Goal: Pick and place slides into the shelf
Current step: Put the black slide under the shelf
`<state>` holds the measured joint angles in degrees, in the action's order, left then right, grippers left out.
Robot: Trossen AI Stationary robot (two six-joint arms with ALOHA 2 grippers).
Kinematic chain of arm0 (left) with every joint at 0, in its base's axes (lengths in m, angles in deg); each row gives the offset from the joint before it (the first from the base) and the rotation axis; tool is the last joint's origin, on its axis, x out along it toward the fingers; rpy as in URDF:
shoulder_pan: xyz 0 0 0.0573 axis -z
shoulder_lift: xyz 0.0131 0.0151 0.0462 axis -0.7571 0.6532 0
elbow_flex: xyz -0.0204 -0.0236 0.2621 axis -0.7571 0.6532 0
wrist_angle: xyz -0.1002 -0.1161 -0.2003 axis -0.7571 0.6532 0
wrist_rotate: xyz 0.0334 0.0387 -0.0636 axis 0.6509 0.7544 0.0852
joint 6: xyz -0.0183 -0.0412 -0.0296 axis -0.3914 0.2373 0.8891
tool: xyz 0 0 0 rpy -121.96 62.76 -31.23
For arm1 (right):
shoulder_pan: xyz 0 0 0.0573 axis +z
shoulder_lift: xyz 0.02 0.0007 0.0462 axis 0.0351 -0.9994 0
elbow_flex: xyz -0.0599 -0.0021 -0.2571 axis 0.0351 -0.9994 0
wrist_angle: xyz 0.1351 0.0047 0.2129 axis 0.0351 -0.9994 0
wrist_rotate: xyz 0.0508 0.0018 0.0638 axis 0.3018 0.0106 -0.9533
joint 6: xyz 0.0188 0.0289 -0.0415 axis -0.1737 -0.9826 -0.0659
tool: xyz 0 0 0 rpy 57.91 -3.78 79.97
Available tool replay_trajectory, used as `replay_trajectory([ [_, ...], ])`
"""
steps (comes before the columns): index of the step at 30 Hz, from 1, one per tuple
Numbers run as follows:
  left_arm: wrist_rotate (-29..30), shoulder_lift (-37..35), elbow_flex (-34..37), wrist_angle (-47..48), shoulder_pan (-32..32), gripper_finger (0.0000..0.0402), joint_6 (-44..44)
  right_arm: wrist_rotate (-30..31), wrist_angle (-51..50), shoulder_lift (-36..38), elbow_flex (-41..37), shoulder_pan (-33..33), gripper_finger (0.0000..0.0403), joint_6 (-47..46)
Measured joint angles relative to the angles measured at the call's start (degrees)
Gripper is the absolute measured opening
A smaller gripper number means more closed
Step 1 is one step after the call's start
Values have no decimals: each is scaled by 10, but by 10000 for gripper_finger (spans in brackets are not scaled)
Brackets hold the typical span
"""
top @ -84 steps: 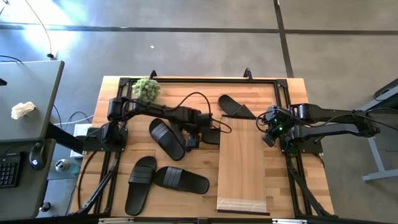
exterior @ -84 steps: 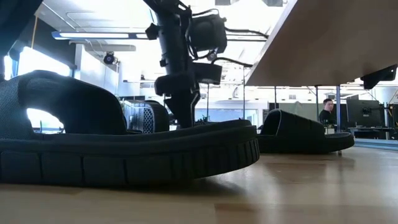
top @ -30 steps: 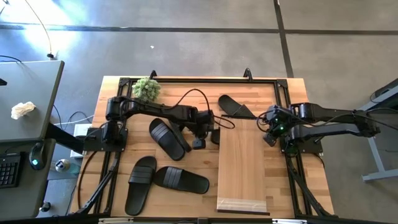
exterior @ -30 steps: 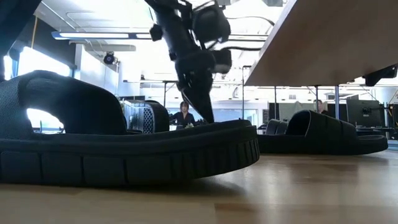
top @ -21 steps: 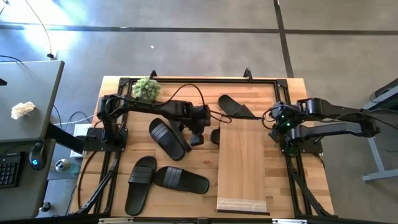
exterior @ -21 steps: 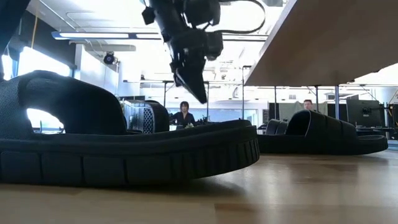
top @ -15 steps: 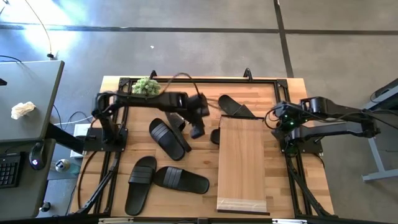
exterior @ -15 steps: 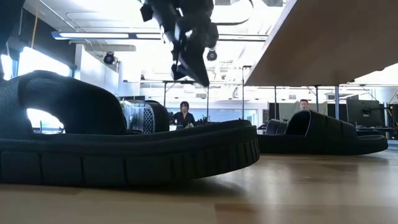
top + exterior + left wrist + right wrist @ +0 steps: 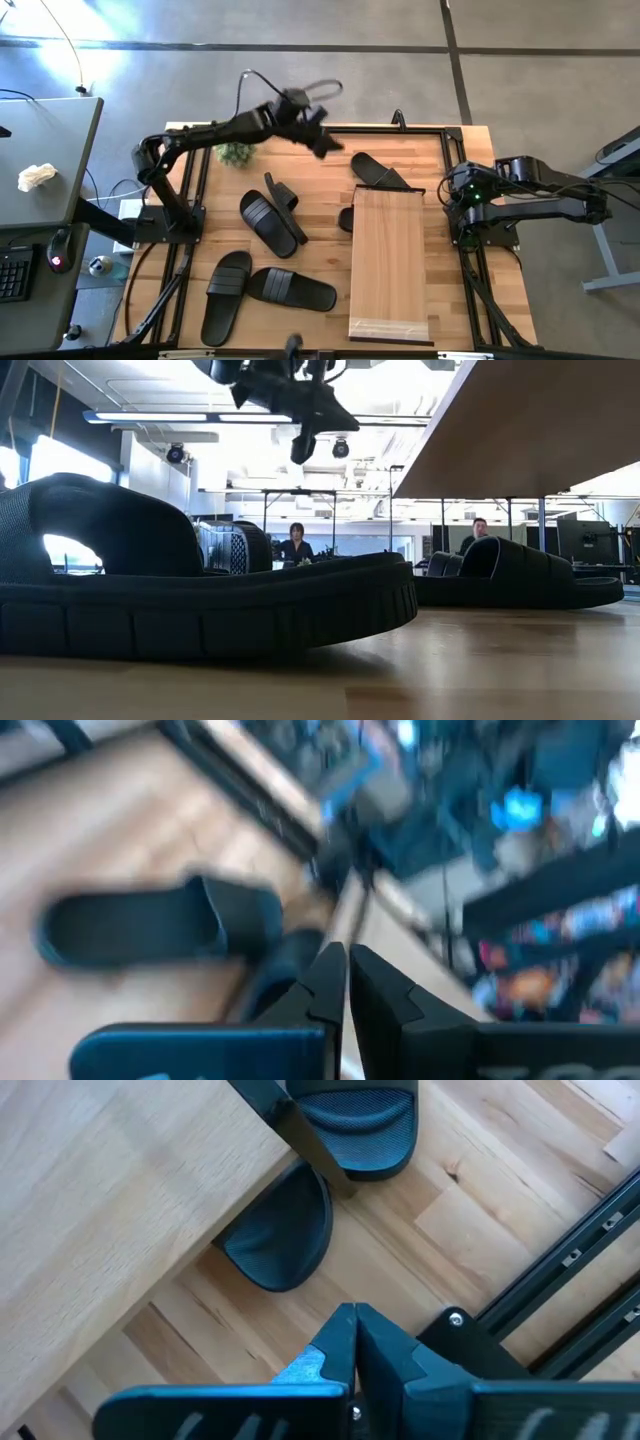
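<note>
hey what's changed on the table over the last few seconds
The left gripper, shut and empty, lifted off the table's middle, beside the shelf, and swung to the far edge. The right gripper, also shut, drew back slightly from the shelf. The four slides on the left stayed put.

The left gripper [image 9: 325, 143] is raised over the table's [image 9: 450, 260] far edge, near a green plant [image 9: 236, 152], holding nothing. The right gripper [image 9: 462, 197] sits beside the shelf [image 9: 388, 262]. Slides lie scattered: two [image 9: 269, 222] mid-table, one partly under the shelf, two [image 9: 226, 296] [image 9: 292, 288] nearer the front, one [image 9: 376, 170] beyond the shelf
</note>
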<state>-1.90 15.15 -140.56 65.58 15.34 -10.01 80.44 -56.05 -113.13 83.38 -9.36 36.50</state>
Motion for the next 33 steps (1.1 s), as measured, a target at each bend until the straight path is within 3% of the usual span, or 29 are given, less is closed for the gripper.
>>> replay_trajectory([
  [7, 25, 33, 0, -7, -74, 8, -25, -4, 4, 0, 0, 0, 1, -11],
  [12, 18, 79, 0, -9, -92, 8, -27, 21, 7, 0, 0, -5, 6, -97],
  [19, -37, 145, 0, -36, -97, 8, -33, 25, 2, 17, -18, -43, 83, -218],
  [23, -40, 174, 1, -42, -97, 9, -41, 4, 9, 26, -27, -68, 126, -289],
  [27, -38, 196, 1, -65, -97, 38, -41, -20, 46, 26, -37, -83, 150, -328],
  [33, -1, 215, 0, -86, -96, 119, 4, -68, 99, 26, -62, -98, 165, -332],
])
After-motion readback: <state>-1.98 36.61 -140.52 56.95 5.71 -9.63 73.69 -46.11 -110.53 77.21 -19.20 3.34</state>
